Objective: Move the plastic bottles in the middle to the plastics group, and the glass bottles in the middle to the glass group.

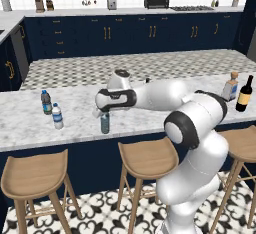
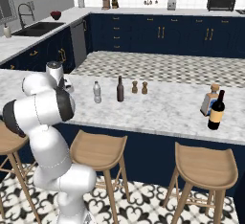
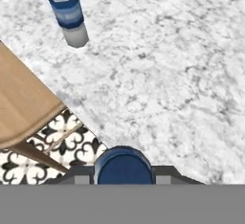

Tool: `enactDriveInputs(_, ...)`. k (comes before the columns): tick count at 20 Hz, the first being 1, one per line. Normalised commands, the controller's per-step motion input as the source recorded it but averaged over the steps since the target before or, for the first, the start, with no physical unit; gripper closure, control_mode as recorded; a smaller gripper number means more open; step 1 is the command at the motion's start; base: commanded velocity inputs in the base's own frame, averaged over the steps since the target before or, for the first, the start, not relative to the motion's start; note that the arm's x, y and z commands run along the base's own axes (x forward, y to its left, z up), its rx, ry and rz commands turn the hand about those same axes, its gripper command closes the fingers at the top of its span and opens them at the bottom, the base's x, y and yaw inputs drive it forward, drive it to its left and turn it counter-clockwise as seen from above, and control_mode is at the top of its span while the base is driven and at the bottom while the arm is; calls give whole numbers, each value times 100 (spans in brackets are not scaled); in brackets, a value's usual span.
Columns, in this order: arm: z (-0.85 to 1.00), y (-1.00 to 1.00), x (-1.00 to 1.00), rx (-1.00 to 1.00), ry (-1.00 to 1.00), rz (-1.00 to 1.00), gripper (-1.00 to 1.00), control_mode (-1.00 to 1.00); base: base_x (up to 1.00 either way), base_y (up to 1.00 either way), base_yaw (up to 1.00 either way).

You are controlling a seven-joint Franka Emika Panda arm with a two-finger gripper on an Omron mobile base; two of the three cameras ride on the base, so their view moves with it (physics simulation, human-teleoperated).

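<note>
Blue cap [image 3: 123, 165] right under hand cam, wedged between fingertips. Hand [image 1: 103, 114] clamped narrow on blue-tinted bottle [image 1: 105, 123], near front edge of desk [image 1: 30, 128]. Plastics group sits just left: dark bottle [image 1: 46, 102], clear one with blue label [image 1: 58, 116]. Next bit, I reckon – keep bottle upright, carry low, set beside those two without knocking them, base flat before letting go. Grey bottle [image 2: 97, 92] and brown glass bottle [image 2: 120, 89] wait mid-desk – glass group [image 2: 214, 104] far right.
</note>
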Motion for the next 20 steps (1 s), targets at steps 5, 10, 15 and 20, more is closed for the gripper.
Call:
enactDriveInputs(5, 0, 94, 42, 0, 0, 6, 100, -100, 0, 0, 0)
enactDriveInputs(10, 0, 59, 83, 0, 0, 1, 100, -100, 0, 0, 0)
enactDriveInputs(15, 0, 28, 89, 0, 0, 0, 100, -100, 0, 0, 0)
enactDriveInputs(20, -2, 23, 99, 0, 2, 0, 100, -100, 0, 0, 0)
